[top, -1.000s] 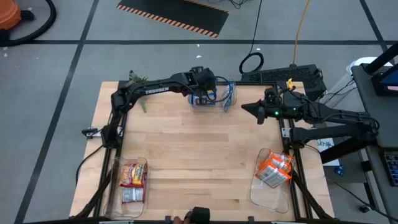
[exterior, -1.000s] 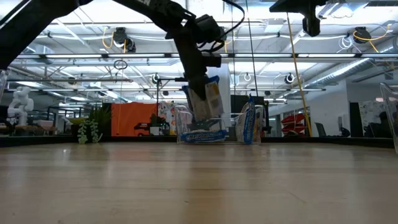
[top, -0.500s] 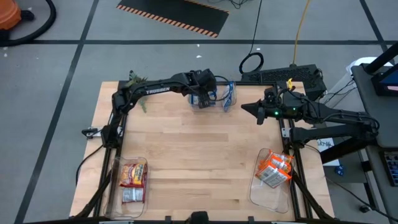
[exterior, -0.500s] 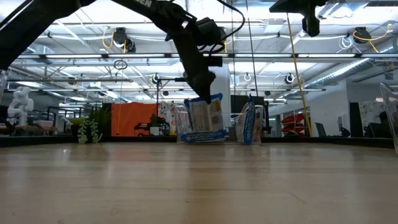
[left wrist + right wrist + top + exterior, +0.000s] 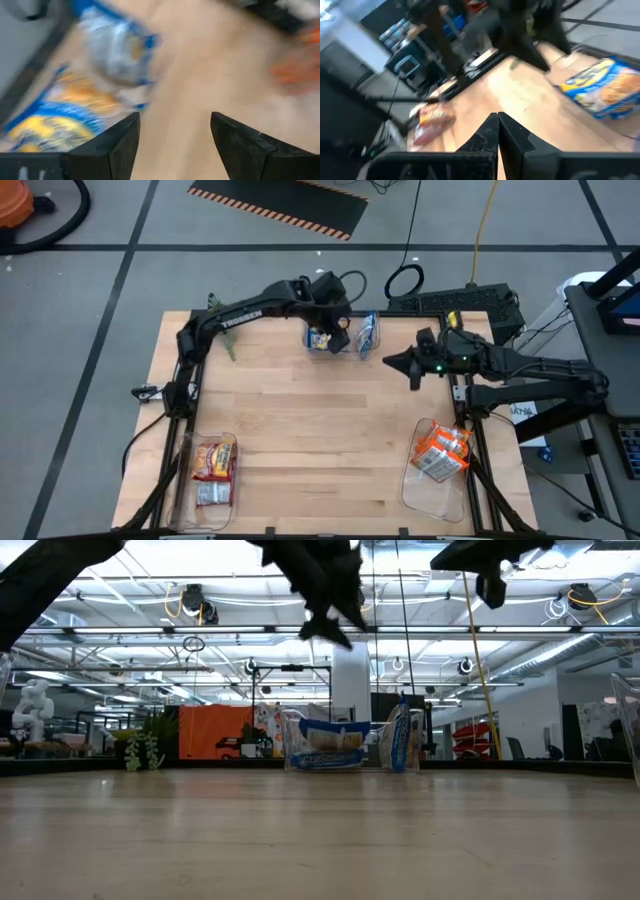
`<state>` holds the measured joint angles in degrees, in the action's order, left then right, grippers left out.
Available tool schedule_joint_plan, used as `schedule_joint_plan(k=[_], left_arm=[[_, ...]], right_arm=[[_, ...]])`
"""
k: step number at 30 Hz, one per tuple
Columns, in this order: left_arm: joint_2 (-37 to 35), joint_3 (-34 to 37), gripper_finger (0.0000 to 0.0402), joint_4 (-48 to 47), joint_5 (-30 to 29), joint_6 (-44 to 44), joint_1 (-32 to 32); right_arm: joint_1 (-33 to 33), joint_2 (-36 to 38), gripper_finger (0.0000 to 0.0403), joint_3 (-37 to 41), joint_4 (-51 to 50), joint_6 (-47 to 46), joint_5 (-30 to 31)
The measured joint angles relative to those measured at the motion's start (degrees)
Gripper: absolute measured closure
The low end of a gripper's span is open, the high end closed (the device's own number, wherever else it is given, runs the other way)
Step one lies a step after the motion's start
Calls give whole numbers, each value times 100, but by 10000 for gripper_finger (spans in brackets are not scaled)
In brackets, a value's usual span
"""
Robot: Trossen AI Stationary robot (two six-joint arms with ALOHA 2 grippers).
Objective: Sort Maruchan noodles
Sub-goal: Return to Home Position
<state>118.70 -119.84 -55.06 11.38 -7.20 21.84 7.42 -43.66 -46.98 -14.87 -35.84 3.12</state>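
Blue-and-yellow flat plastic noodle packets (image 5: 330, 738) lie in the far clear plastic bin (image 5: 372, 745). I should lift the left end effector (image 5: 175, 120), spread and empty, straight up before retracting. The right end effector (image 5: 497, 119) is pressed together.

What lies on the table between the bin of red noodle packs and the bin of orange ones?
Nothing: the high view shows bare table between the red-pack bin and orange-pack bin.

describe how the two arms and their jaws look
Both are dark, slim jointed arms. The left arm carries white TROSSEN lettering and a black cable loop at its wrist. The right arm shows a small green light. The jaws are flat, black and wedge-shaped.
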Motion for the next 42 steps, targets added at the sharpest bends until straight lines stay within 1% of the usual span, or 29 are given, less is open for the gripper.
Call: schedule_joint_plan(k=[2,4,7,10,12,14,15,18,19,21,22,24,29,32,35,37,42], left_arm=[[-49,-259,154,-8,450,67,-18],[-153,-454,154,-17,610,187,-51],[-373,-641,153,-36,621,541,-131],[-604,-659,153,-29,601,1217,-193],[-715,-659,153,-34,475,1607,-235],[-730,-659,153,152,146,1598,-286],[-747,-659,153,256,10,1455,-306],[-778,-657,153,402,-48,977,-319],[-786,-654,153,482,45,982,-328],[-796,-590,157,628,667,1321,-351],[-796,-548,165,635,856,1445,-387],[-792,-443,190,522,991,1562,-439],[-778,-301,291,505,987,2050,-463],[-781,-301,346,522,1266,2414,-476],[-781,-301,387,401,1534,2570,-470],[-781,-301,395,237,1684,2647,-459],[-781,-301,397,-375,1709,2814,-512]], right_arm=[[0,-5,403,203,272,206,-236],[-2,-5,403,427,642,381,-478],[-2,-4,403,770,1429,740,-759],[-2,-2,403,1133,2218,1335,-787],[12,-2,403,1426,2775,1883,-777],[35,-2,403,1747,3351,2639,-769],[48,-4,403,1917,3633,3029,-768],[50,0,403,2376,4441,3936,-768],[48,11,403,2516,4689,4100,-769],[48,19,403,2767,5145,4127,-772],[48,22,403,2886,5320,4025,-771],[48,21,403,3103,5538,3891,-770],[37,21,403,3420,5670,4072,-770],[37,20,403,3538,5668,4227,-770],[37,20,403,3610,5665,4258,-770],[37,20,403,3653,5671,4275,-771],[37,22,403,3795,5698,4378,-787]])
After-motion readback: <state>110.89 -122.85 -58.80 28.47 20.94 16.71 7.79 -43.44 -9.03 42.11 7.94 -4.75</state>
